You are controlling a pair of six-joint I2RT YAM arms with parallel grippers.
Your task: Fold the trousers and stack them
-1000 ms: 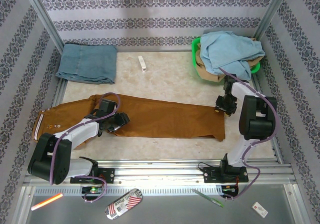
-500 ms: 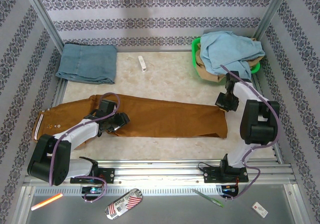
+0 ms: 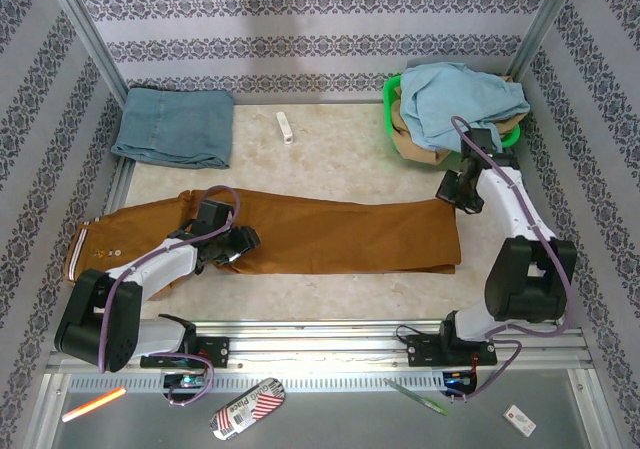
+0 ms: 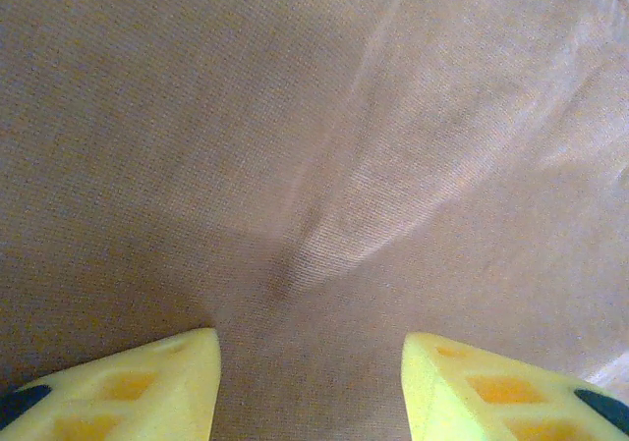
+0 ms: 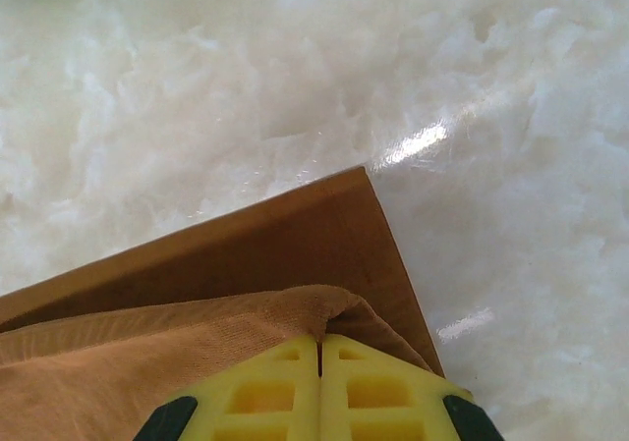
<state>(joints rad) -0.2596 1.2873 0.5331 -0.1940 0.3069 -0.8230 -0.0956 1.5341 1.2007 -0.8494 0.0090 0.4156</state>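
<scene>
Brown trousers [image 3: 330,234] lie flat across the table's middle. A green basket [image 3: 387,97] at far right holds pale blue cloth [image 3: 460,99]. Close up, my right gripper [image 5: 319,358] pinches their hem corner tight; my left gripper [image 4: 310,362] hovers over them, fingers apart.

The trousers [image 3: 340,234] are matt, finely woven cloth; the table [image 5: 491,87] is smooth, glossy, marbled white.

The top camera looks down from behind over the tabletop [image 3: 330,164]; both wrist cameras look closely down onto the trousers [image 3: 340,237].
</scene>
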